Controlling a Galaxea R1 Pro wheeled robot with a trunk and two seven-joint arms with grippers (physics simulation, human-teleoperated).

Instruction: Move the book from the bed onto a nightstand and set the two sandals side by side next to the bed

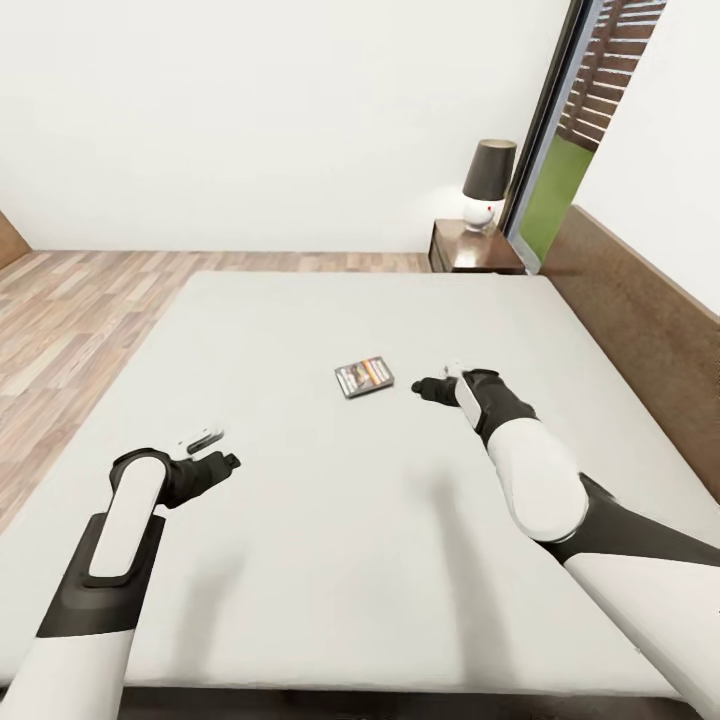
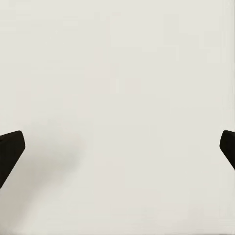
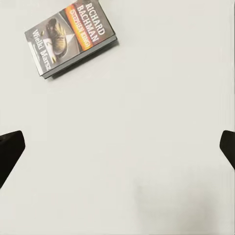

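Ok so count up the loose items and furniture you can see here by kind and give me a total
Book: 1
Bed: 1
Nightstand: 1
Table lamp: 1
Total: 4

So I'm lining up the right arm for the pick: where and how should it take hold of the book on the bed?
The book lies flat on the mattress, nothing beside it, so only its thin edges offer a grip. Probably best to come straight down with the right gripper, which hangs open just to the book's right, and close across the shorter width on the two long edges, pressing slightly into the soft surface.
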